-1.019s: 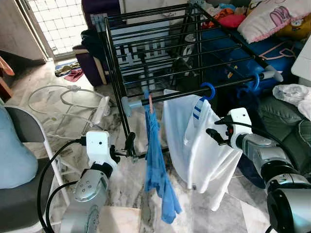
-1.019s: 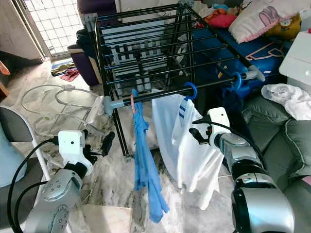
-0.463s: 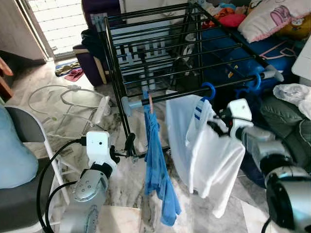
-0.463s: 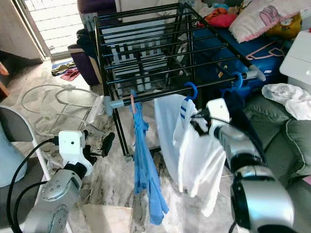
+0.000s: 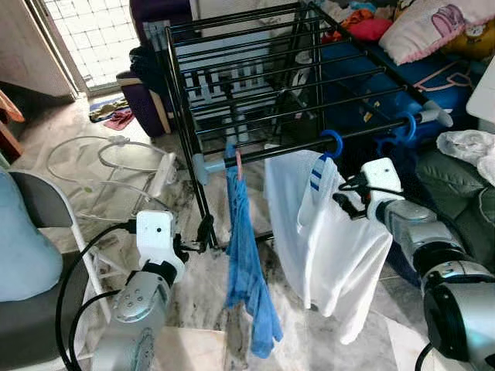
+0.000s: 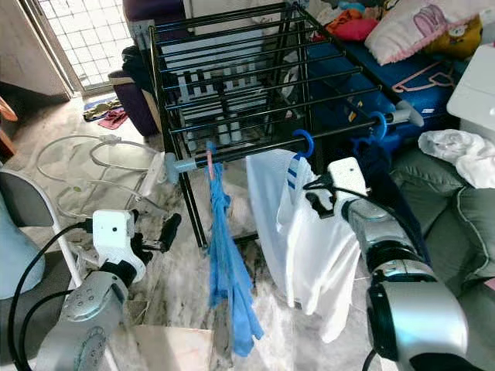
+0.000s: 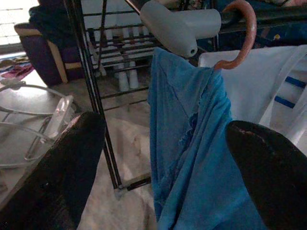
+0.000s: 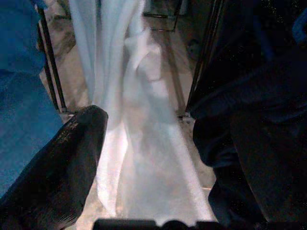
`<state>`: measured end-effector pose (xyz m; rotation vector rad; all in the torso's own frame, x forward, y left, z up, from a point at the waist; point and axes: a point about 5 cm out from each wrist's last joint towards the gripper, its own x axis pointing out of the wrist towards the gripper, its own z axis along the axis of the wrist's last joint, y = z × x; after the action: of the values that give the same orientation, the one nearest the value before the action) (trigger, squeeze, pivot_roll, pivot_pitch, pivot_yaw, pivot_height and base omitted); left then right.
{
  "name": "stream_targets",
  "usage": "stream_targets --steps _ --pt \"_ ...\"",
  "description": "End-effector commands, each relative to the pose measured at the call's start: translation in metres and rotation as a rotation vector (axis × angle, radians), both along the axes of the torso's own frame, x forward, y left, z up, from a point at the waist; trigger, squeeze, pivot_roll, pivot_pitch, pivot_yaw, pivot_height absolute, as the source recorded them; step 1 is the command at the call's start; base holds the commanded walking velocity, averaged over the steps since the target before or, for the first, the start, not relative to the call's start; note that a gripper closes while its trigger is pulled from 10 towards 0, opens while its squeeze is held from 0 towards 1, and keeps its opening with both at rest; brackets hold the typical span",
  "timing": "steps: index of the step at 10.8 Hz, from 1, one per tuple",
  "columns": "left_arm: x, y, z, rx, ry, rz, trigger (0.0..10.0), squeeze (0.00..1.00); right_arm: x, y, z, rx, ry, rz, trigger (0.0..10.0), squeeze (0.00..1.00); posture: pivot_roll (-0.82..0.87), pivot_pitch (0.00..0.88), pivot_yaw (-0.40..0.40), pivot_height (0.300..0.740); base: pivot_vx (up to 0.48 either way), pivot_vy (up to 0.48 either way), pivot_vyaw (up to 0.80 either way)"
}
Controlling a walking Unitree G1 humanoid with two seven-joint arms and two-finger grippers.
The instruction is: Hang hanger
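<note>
White shirt [image 5: 329,232] on blue hanger [image 5: 334,144], hook over the black front rail [image 5: 309,147] of drying rack [image 5: 255,77], beside a blue garment [image 5: 247,255] on a pink hook [image 7: 240,33]. Right gripper [image 5: 346,202] just at the shirt's shoulder, fingers [image 8: 53,167] spread with white cloth between them, not pinching; left gripper [image 5: 203,232] low by the rack leg, fingers [image 7: 72,167] wide apart, holding nothing. Risk as judged: snagged cloth on pulling the right arm back, dragging the hook off the rail.
</note>
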<state>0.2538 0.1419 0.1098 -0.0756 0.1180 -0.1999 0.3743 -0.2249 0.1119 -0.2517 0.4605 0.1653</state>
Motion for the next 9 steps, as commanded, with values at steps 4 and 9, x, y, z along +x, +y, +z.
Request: stream_targets --steps 4,9 --pt "-0.022 0.026 -0.009 0.082 0.046 0.026 10.0 0.0 -0.004 0.017 -0.012 0.124 0.029 0.034 10.0 0.0 -0.04 0.0 0.114 0.74 0.0 0.0 0.0" --pt "-0.019 0.021 -0.009 0.09 0.047 0.005 10.0 0.0 -0.012 0.002 -0.021 0.044 0.021 0.0 0.0 0.0 -0.05 0.0 0.118 0.74 0.0 0.0 0.0"
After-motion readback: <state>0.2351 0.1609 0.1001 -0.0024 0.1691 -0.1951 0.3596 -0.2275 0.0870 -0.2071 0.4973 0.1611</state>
